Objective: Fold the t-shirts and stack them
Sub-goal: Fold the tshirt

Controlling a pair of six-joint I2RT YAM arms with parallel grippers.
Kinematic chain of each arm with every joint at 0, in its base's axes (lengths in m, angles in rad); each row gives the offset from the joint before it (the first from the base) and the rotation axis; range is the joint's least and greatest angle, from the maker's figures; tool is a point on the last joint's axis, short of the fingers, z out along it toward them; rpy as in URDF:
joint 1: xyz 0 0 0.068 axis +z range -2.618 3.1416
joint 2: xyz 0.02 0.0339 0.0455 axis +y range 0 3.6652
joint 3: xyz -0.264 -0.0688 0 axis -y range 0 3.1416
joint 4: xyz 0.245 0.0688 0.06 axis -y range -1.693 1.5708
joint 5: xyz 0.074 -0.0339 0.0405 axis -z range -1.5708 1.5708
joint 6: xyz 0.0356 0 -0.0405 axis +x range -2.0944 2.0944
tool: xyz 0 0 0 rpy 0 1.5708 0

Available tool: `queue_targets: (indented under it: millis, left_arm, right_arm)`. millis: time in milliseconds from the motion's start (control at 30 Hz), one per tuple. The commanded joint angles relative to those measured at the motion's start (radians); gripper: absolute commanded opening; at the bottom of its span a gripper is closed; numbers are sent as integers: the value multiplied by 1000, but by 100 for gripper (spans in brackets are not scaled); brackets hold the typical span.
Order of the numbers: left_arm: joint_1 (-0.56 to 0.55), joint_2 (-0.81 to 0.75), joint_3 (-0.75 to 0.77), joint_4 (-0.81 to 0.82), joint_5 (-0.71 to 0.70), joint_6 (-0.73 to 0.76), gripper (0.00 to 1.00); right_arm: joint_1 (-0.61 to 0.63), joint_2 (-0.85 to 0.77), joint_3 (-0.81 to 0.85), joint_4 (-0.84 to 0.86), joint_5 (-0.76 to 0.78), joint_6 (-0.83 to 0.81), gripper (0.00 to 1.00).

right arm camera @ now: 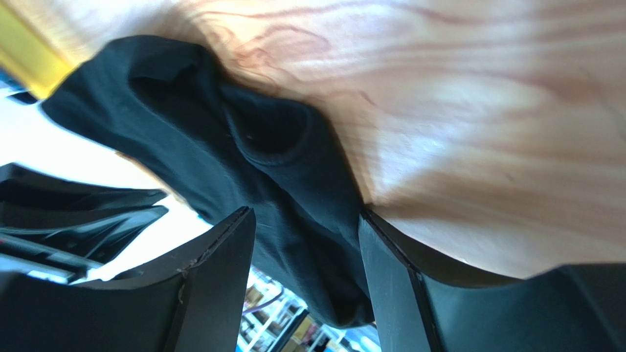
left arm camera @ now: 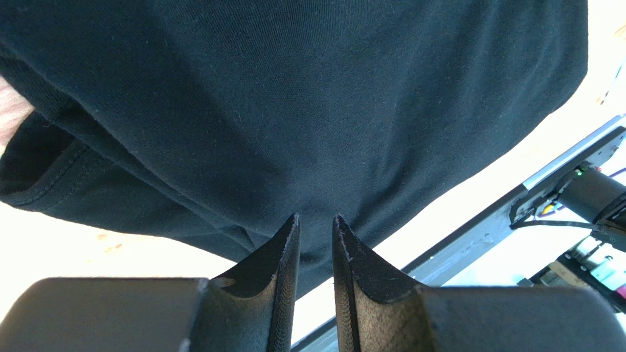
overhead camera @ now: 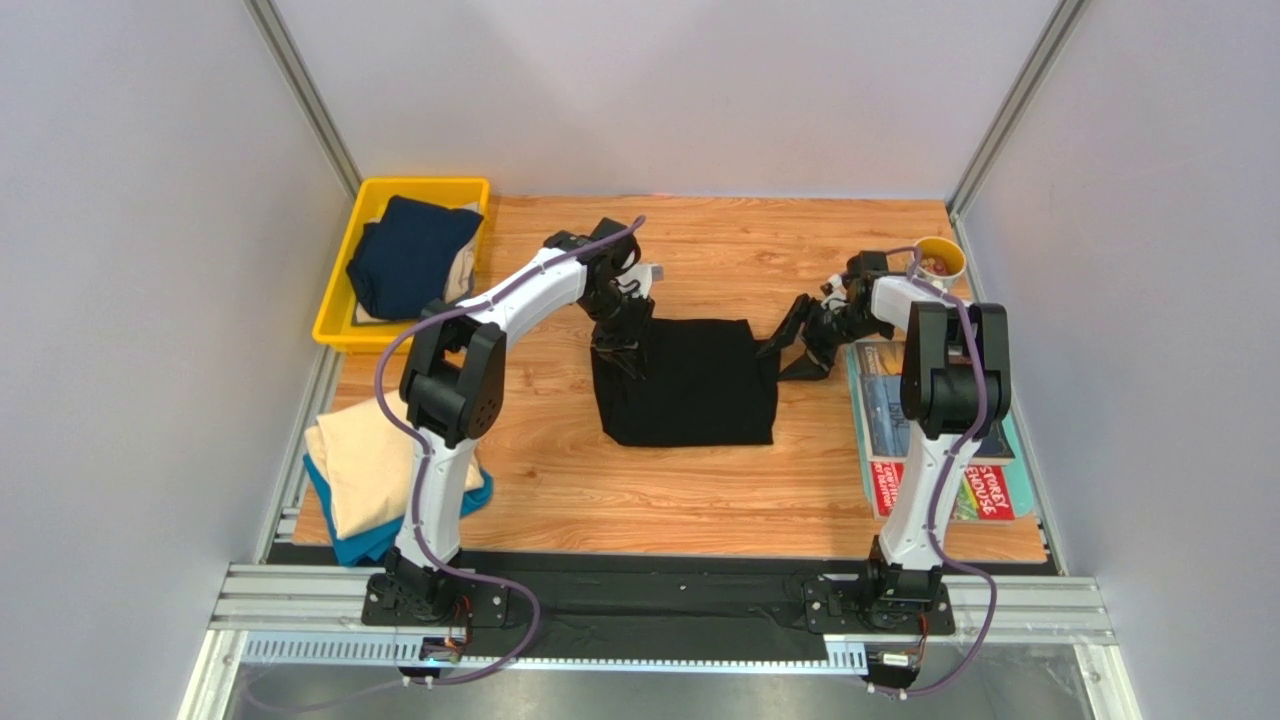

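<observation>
Half-folded black t-shirt (overhead camera: 688, 387) lies mid tabletop (overhead camera: 661, 503). The left end effector (overhead camera: 618, 333) hovers nearly shut over its left side. The right end effector (overhead camera: 793, 339) is open around bunched cloth at its right corner, fabric between the fingers.

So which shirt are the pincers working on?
The black shirt in the middle. The navy shirt sits in the yellow bin, and the cream shirt lies on the blue shirt at the left.

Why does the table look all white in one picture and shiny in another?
Left wrist view: the light wooden table is washed out to white around the soft plain black t-shirt, whose weave stays sharp. Right wrist view: glare streaks the wood, slightly blurred. Top view: even light, soft shadows.
</observation>
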Motion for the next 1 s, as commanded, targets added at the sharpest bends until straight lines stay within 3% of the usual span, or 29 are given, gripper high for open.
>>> queue_targets:
  millis: [0,967]
  left_arm:
    - [-7,14,45,-12,17,18,29]
    - [-33,189,156,-97,-18,32,29]
  right_arm:
    - [-1,63,-25,119,-20,10,62]
    - [173,171,25,21,69,0,61]
